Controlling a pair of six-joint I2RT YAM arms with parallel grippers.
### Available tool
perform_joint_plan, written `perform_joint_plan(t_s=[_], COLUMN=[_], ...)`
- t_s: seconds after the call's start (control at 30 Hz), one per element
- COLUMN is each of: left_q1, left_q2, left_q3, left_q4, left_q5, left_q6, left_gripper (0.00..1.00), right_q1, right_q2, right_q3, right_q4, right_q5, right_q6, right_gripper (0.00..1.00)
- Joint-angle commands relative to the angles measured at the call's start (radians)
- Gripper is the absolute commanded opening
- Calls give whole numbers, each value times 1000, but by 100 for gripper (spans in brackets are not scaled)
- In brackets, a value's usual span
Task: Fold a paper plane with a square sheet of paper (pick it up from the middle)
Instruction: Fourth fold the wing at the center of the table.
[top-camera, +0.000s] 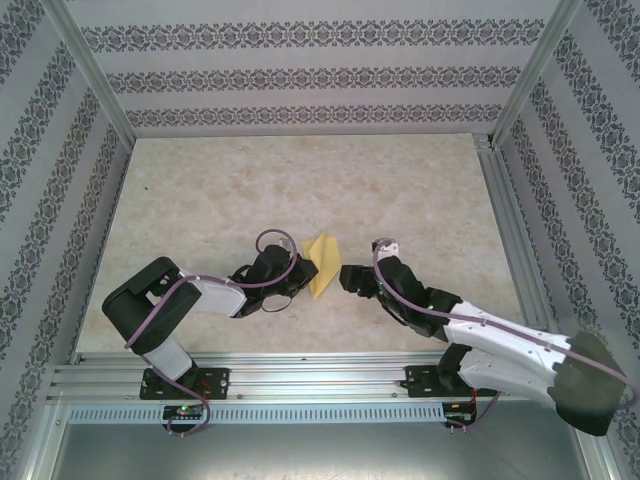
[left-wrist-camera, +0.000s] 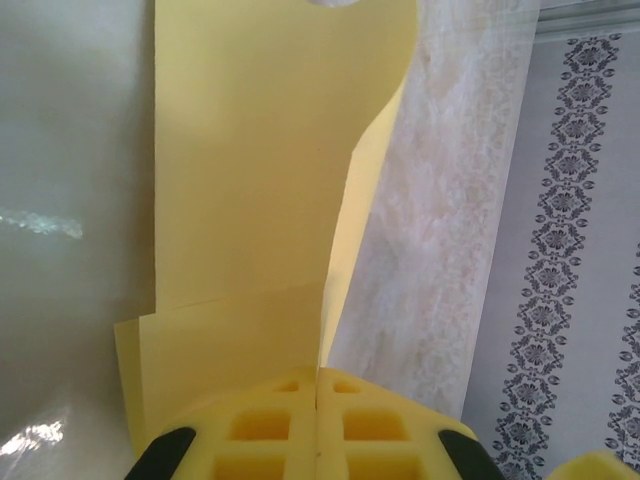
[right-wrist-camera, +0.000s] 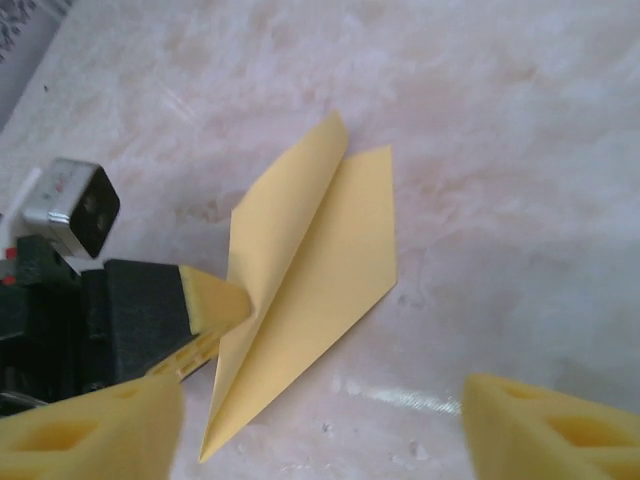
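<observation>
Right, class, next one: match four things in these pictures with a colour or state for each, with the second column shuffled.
Things:
1. left gripper
2. right gripper
3. paper plane
4. table

Colour or state:
A. marbled beige
B. jaws wide open, holding nothing
C. yellow, folded to a sharp tip
D. shut on the yellow paper

Pairs: 1-D, 2-B, 3-C, 4-A
</observation>
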Motion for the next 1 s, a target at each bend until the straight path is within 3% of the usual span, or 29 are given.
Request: perform_joint_plan(t_s=[0.0,0.1,0.2,0.27,0.33,0.4,0.53,0.63,0.87,0.97], left_q1=[-17,-18,-20,-20,-21,-20,-21,-21,-20,-20], left_q2=[-8,-9,-5,3,12,24,40,49,51,51], left_q3=[24,24,26,29,31,31,31,33,37,42], left_q4=[-8,-6,-2,9,26,43,63,69,62,57], left_q5=[-28,-31,-33,-29,-25,-19,-14,-11,-2,1], left_q6=[-22,-23,-34,-47,-60,-71,-81,-85,-81,-77], left_gripper=[4,4,4,4,4,4,4,4,4,4], right_q1=[-16,-65,-140,-224,-263,-218,-77,-26,40,55], right_q2=[-164,-333,-481,-484,-410,-293,-91,51,341,414], right_q3=[-41,-120,-249,-257,-207,-181,-156,-143,-44,-1], right_q4=[-57,-20,160,135,36,11,113,239,445,456], right_q5=[137,133,-90,-193,-284,-276,-195,-200,-201,-207], right_q6=[-132,-104,-172,-110,-106,-82,-79,-54,-45,-53], right_gripper=[98,98,98,98,94,78,56,45,37,34])
